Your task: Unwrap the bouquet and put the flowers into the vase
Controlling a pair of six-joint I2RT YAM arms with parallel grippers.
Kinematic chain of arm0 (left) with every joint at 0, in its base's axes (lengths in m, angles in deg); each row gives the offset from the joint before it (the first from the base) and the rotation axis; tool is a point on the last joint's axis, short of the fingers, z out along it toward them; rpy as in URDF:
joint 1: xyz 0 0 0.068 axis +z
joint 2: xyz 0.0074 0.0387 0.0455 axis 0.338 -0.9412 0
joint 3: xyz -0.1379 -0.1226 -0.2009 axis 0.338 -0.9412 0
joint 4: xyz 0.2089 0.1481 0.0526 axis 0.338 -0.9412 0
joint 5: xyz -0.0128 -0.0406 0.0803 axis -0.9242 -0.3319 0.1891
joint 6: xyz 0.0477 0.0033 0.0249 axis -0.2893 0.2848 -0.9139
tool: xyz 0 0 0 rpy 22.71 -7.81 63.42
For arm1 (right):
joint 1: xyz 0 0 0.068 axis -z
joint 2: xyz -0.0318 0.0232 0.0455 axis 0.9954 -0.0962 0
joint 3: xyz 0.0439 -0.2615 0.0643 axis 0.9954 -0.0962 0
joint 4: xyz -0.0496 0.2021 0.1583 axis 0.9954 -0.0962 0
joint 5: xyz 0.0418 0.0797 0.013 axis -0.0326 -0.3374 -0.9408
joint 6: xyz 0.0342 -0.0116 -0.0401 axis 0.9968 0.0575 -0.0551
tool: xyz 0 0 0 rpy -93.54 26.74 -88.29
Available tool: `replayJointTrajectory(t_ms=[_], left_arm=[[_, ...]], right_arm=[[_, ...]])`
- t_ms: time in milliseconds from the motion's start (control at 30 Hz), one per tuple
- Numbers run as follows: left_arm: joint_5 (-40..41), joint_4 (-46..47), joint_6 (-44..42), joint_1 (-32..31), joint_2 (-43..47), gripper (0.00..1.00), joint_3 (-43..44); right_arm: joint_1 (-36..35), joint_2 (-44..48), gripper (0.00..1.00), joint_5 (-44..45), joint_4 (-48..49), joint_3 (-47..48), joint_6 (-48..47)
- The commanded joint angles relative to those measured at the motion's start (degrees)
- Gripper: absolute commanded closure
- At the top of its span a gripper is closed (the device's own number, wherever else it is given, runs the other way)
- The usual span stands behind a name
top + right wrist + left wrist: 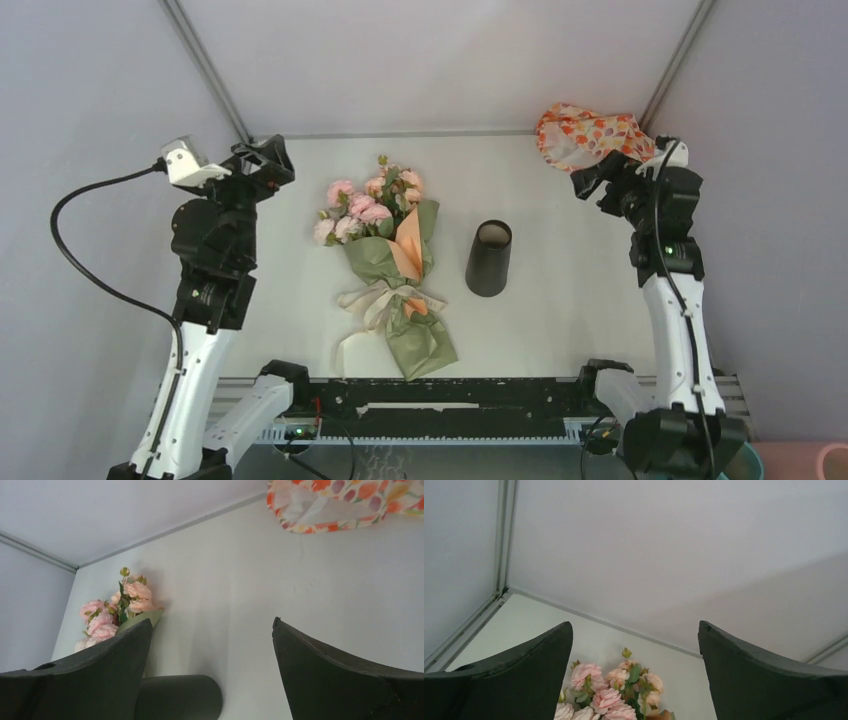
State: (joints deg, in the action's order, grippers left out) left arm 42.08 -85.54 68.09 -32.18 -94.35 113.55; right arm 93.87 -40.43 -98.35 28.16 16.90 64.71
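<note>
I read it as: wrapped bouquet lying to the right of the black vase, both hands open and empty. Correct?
Not quite: the top view shows the wrapped bouquet lying left of the vase. The left hand and right hand are open and empty.

Pink-peach roses in sage-and-orange paper form the bouquet (pixel 388 265); the vase (pixel 489 259) is matte black; the cloth (pixel 585 133), upper right, is orange-and-white patterned.

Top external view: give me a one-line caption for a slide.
Wrapped bouquet lying beside the black vase; left gripper and right gripper open, holding nothing.
</note>
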Motion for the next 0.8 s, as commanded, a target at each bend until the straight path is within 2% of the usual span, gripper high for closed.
replayJointTrajectory(t_ms=[0, 33, 100, 167, 233, 300, 333, 367, 400, 433, 467, 533, 567, 600, 667, 767], left_arm=[[-5.83, -0.79, 4.62, -0.06, -0.17, 0.00, 8.65], [-7.40, -2.43, 5.90, -0.05, -0.77, 0.00, 10.65], [-15.87, -4.66, 5.82, 0.10, -2.76, 0.00, 14.91], [-23.23, -5.81, 5.52, 0.16, -3.86, 0.00, 17.39], [-21.61, -6.24, 5.91, 0.39, -3.52, 0.00, 17.64], [-16.05, -6.33, 7.58, 1.78, -2.42, 0.00, 16.26], [-13.63, -6.55, 8.80, 2.66, -1.72, 0.00, 15.02], [-11.60, -6.05, 9.56, 3.29, -1.10, 0.00, 13.30], [-11.39, -4.86, 8.41, 3.44, -0.57, 0.00, 12.45], [-13.04, -4.61, 5.91, 3.46, -0.52, 0.00, 12.56], [-14.35, -6.43, 4.15, 3.46, -1.13, 0.00, 14.11], [-14.62, -11.41, 2.82, 3.46, -4.48, 0.00, 18.18], [-15.26, -12.87, 2.33, 3.39, -6.12, 0.00, 19.39], [-15.39, -13.67, 2.20, 3.33, -7.38, 0.00, 20.12], [-15.02, -15.07, 3.11, 3.21, -9.47, 0.00, 20.60], [-13.13, -16.44, 3.80, 2.50, -11.07, 0.00, 19.65]], right_arm=[[0.35, -5.41, 0.00, -4.36, -2.24, 9.01, 1.78], [0.41, -6.63, 0.00, -5.75, -3.10, 11.73, 2.19], [1.42, -8.16, 0.00, -11.34, -0.62, 16.10, 5.23], [4.37, -8.91, 0.00, -17.78, 11.83, 15.65, 16.15], [7.02, -10.81, 0.00, -22.31, 28.39, 12.35, 33.40], [8.22, -15.64, 0.00, -26.06, 46.41, 10.95, 49.99], [7.93, -18.99, 0.00, -28.58, 51.49, 13.23, 55.20], [6.93, -21.74, 0.00, -31.39, 52.27, 16.70, 56.93], [5.22, -23.61, 0.00, -33.08, 47.41, 21.46, 54.99], [2.39, -24.41, 0.00, -33.31, 39.63, 26.61, 45.56], [-1.22, -24.83, 0.00, -30.32, 25.49, 33.15, 34.02], [-13.81, -27.47, 0.00, -17.07, -3.11, 53.63, 10.92], [-20.56, -30.01, 0.00, -10.28, -12.49, 61.40, 4.12], [-27.97, -32.74, 0.00, -6.56, -18.24, 67.89, 0.11], [-35.74, -36.77, 0.00, -3.52, -24.43, 74.58, -2.05], [-47.39, -38.44, 0.03, 4.38, -28.21, 73.86, -6.30]])
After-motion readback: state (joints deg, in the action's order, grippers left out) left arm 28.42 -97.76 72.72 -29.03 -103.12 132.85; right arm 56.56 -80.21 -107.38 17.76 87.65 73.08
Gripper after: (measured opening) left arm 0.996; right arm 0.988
